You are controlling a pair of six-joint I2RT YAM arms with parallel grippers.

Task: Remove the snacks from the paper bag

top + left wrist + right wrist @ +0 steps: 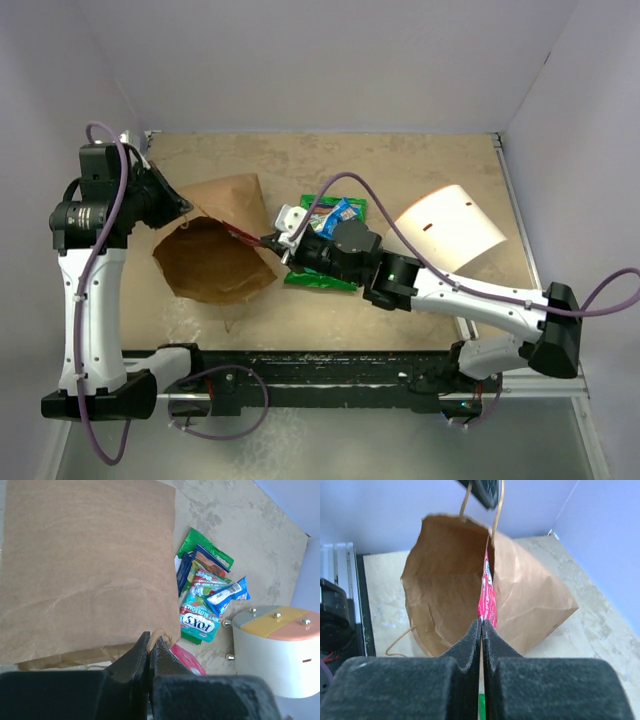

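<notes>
The brown paper bag (215, 250) lies on its side, mouth facing the near edge; it also shows in the right wrist view (455, 575) and the left wrist view (85, 565). My left gripper (150, 642) is shut on the bag's twisted paper handle (162, 635) and holds the rim up. My right gripper (482, 624) is shut on a red-pink snack packet (487, 592) at the bag's mouth, seen edge-on; it also shows in the top view (245, 237). Several snacks (205, 592) lie in a pile right of the bag, also in the top view (330, 215).
A white cylindrical container (450, 225) with an orange and yellow end (280, 622) lies on its side right of the snack pile. The bag's second handle (400, 640) trails on the table. Walls close the table at back and both sides.
</notes>
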